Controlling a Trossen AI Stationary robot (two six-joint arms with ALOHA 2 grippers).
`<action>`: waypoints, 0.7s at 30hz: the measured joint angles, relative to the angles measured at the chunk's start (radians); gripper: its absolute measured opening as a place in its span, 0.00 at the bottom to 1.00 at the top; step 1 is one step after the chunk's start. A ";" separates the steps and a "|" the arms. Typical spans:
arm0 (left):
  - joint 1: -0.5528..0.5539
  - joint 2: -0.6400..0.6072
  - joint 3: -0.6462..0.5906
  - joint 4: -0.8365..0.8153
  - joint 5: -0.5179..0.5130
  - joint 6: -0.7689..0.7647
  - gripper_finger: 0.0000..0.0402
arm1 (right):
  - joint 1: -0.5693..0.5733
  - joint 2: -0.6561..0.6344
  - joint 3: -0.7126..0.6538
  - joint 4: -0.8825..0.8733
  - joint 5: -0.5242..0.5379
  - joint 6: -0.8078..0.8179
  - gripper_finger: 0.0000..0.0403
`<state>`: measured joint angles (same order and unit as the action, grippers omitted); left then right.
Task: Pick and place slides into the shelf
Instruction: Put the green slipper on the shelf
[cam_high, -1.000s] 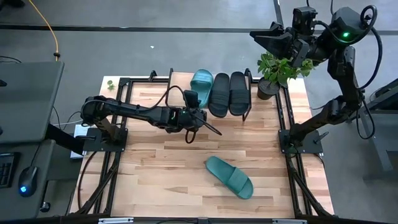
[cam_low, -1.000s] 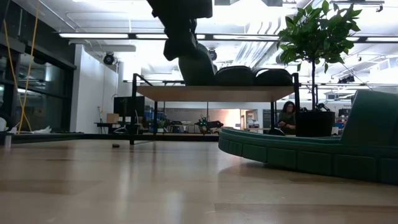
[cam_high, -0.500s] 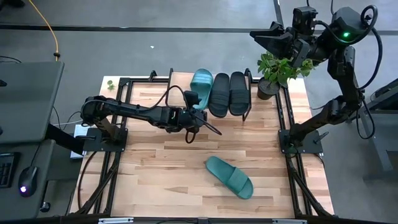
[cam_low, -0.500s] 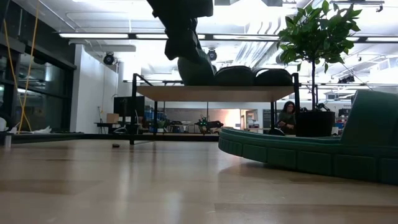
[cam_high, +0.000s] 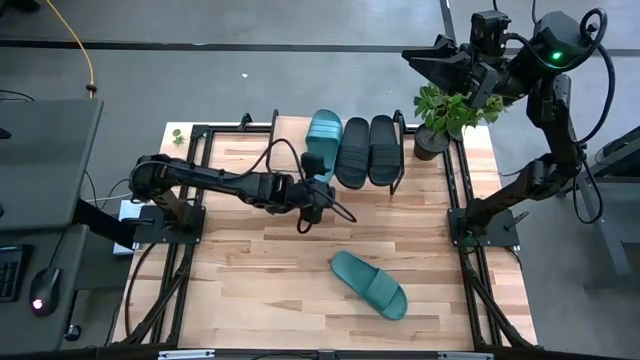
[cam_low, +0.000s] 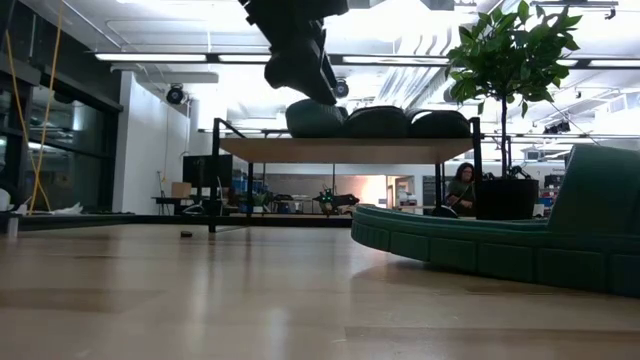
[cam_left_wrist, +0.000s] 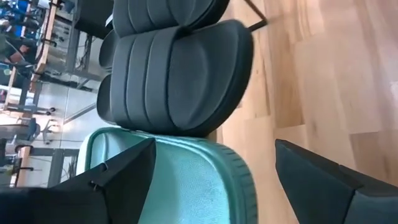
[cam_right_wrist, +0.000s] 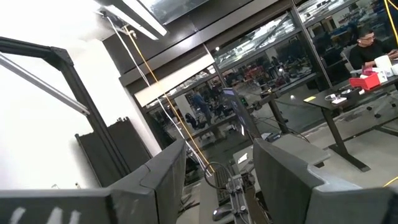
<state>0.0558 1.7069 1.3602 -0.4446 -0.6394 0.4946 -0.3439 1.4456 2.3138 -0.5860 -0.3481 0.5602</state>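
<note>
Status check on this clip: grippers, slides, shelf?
Left gripper open, at the shelf front by the teal slide. Right gripper parked high, open. Second teal slide on the table. Nothing blocking.

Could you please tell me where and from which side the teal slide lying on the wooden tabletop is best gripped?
Probably by its wide strap: the teal green slide sandal lies flat, sole down and diagonal on the light wooden tabletop, with nothing beside it. Coming straight down, a tool could pinch the raised strap across its width. The left tool, open near the shelf, is nearer.
</note>
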 joint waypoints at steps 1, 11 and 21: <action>-0.007 0.000 0.000 0.000 0.000 -0.002 0.77 | 0.000 0.000 0.000 0.000 0.000 0.000 0.44; -0.043 -0.011 0.000 -0.008 -0.061 -0.006 0.77 | 0.000 0.000 0.000 -0.009 0.000 0.008 0.44; -0.119 -0.053 0.057 -0.124 -0.093 -0.072 0.77 | 0.000 0.002 0.000 -0.043 0.000 -0.004 0.44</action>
<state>-0.0628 1.6535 1.4173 -0.5691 -0.7322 0.4223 -0.3443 1.4475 2.3138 -0.6290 -0.3477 0.5566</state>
